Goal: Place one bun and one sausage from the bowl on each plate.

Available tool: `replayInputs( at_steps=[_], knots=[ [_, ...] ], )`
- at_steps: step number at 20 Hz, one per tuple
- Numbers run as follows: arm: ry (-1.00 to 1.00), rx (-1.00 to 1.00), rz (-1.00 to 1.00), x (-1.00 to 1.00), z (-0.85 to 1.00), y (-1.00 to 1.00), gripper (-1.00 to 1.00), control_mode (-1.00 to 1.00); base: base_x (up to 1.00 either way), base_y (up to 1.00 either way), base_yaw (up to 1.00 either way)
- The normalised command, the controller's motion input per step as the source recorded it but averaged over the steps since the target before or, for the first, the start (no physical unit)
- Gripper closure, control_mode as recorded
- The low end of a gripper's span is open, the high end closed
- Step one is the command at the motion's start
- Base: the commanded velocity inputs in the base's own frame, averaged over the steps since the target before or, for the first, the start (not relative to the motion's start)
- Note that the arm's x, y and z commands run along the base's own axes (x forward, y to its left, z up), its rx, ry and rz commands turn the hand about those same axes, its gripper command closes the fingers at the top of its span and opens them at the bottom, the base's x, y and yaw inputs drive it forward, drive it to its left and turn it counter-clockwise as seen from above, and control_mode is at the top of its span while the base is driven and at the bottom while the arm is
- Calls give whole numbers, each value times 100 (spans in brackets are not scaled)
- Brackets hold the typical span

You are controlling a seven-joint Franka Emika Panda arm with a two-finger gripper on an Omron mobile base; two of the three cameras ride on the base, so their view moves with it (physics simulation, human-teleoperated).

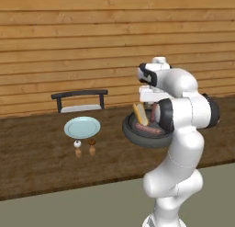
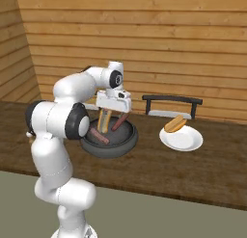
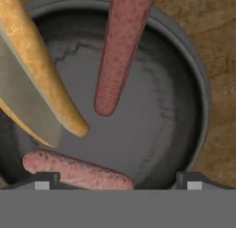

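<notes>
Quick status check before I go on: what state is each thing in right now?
gripper: open, poised over the bowl, holding nothing
bowl: holds one bun and two sausages
bun in bowl: leaning on the rim
white plate: has a bun, no sausage
pale blue plate: bare

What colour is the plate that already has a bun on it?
White. The plate with the bun shows best in the right base view.
</notes>
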Motion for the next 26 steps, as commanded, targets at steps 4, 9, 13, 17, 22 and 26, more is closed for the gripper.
replayInputs(
  at_steps=[4, 9, 13, 17, 22, 26],
  knots=[
    [-11, -5, -18, 34, -61, 4, -100, -100, 0, 0, 0],
    [-22, -9, -21, 20, -52, 0, -100, -100, 0, 0, 0],
    [-35, -8, -19, 0, -24, 0, -100, -100, 0, 0, 0],
    [-37, -3, -12, -24, -8, 0, -100, -100, 0, 0, 0],
    [-19, -2, -13, 3, -21, -1, -100, -100, 0, 0, 0],
    [-1, 0, -9, 50, -2, 0, -100, -100, 0, 0, 0]
  ],
)
